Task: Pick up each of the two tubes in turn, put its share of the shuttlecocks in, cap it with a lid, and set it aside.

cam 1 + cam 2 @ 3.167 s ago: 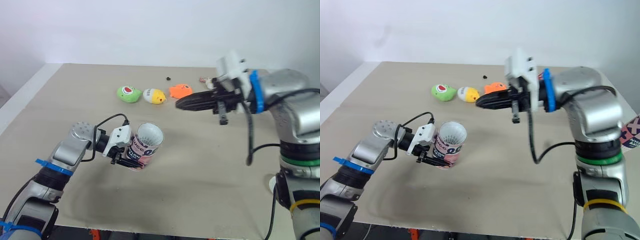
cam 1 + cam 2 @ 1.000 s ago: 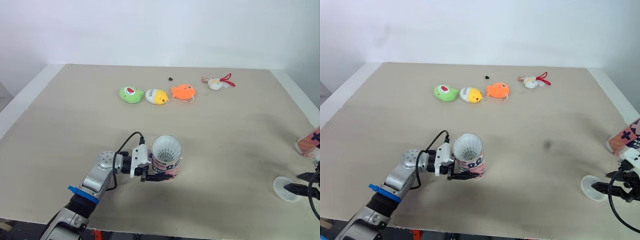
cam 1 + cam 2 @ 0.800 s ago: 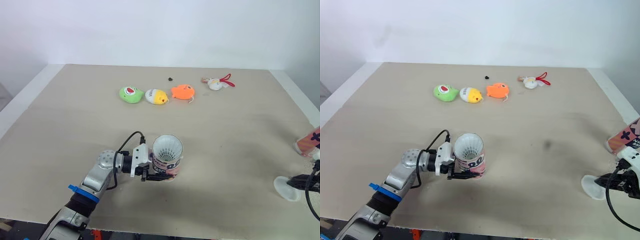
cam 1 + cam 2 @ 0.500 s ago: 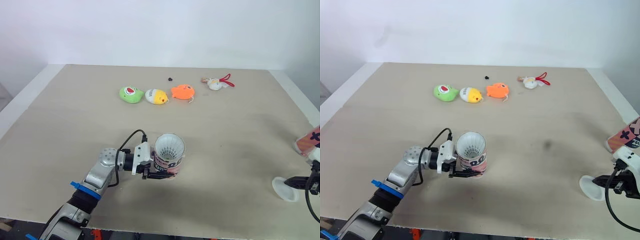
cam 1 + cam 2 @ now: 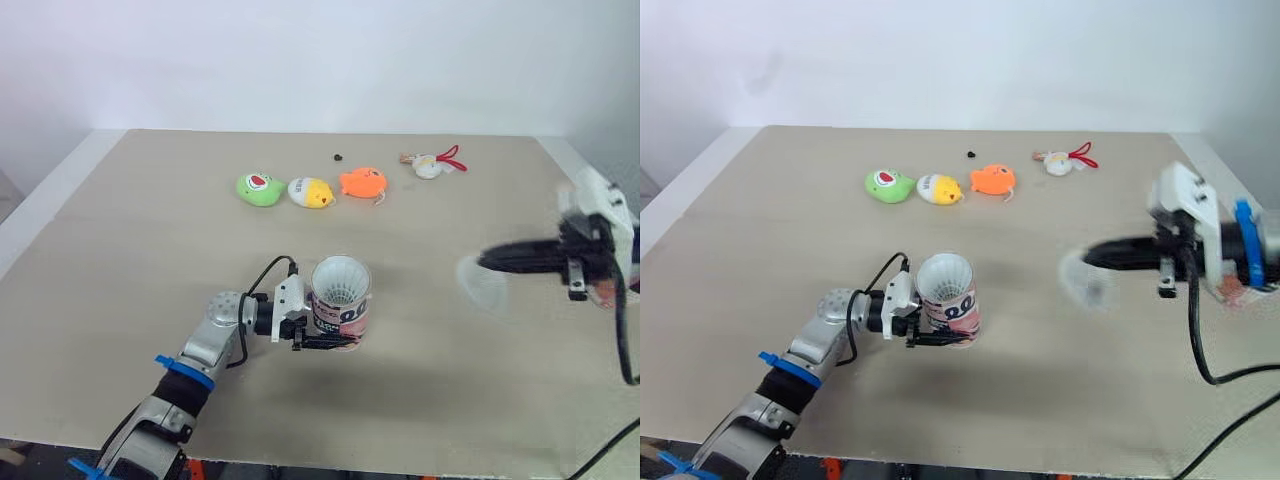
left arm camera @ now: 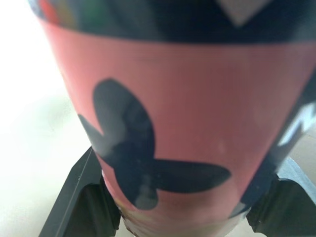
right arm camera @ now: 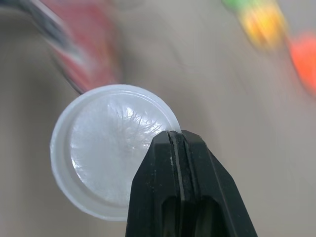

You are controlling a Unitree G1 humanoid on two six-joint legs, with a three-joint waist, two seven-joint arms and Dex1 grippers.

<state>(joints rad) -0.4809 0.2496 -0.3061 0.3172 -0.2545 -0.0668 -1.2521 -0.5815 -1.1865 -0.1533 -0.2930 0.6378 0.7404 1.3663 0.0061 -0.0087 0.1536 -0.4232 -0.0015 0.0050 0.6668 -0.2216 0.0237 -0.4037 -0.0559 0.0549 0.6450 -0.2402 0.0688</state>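
Translucent plastic lid [image 7: 106,158], light, thin, likely slippery, held mid-air by its rim, right fingers [image 7: 163,192] pressed together on it. Tube [image 5: 345,318], shuttlecocks [image 5: 340,289] inside, upright mid-desk [image 5: 150,220], left fingers [image 6: 81,197] clamping lower wall; cardboard, probably crushable.

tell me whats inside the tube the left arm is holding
White shuttlecock feathers show in the open mouth of the tube. Whether more sit beneath cannot be seen; the top skirt and the tube wall cover that.
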